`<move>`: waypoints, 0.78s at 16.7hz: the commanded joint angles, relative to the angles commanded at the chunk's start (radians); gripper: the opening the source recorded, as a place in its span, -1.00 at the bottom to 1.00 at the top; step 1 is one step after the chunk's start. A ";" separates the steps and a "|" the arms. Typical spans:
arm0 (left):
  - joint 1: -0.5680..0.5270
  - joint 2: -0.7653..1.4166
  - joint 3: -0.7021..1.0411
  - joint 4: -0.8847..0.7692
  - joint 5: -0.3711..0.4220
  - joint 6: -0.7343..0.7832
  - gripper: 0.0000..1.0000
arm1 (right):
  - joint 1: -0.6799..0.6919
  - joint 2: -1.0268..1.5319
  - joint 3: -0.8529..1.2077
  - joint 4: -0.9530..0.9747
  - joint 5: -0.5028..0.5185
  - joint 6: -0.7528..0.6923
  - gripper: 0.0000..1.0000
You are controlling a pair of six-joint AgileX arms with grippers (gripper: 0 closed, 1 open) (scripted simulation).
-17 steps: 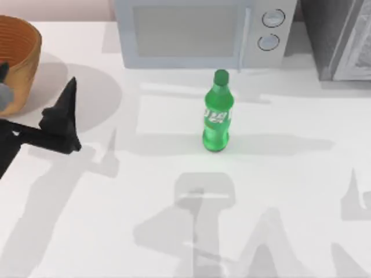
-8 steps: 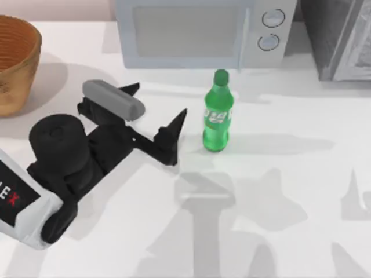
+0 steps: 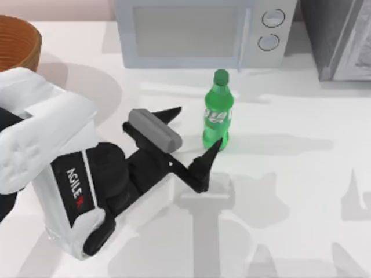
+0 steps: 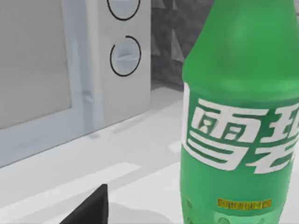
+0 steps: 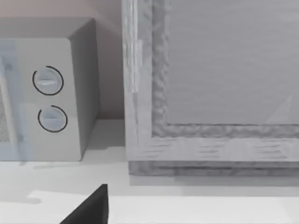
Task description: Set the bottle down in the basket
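The green bottle (image 3: pixel 217 113) stands upright on the white table, in front of the microwave's right end. My left gripper (image 3: pixel 194 132) is open at the bottle's left, low over the table. One fingertip (image 3: pixel 211 152) is by the bottle's base and the other (image 3: pixel 173 111) is farther back, so the bottle sits just outside the gap. In the left wrist view the bottle (image 4: pixel 238 130) looms close beside one black fingertip (image 4: pixel 91 210). The basket (image 3: pixel 17 40) sits at the far left corner, partly behind my left arm. A fingertip (image 5: pixel 91 210) of my right gripper shows, with nothing beside it.
A white microwave (image 3: pixel 197 32) stands along the back edge behind the bottle. A grey cabinet (image 3: pixel 342 37) fills the back right corner and faces the right wrist camera. Bare table lies to the bottle's right and toward the front.
My left arm has swung in from the left, and its open gripper has travelled right across the table up to the bottle. The bottle has not moved.
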 joint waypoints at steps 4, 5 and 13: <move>-0.001 0.004 0.002 0.004 0.001 0.000 1.00 | 0.000 0.000 0.000 0.000 0.000 0.000 1.00; 0.004 0.002 -0.002 0.001 -0.001 0.000 1.00 | 0.000 0.000 0.000 0.000 0.000 0.000 1.00; -0.030 0.057 0.196 -0.137 -0.027 0.000 1.00 | 0.000 0.000 0.000 0.000 0.000 0.000 1.00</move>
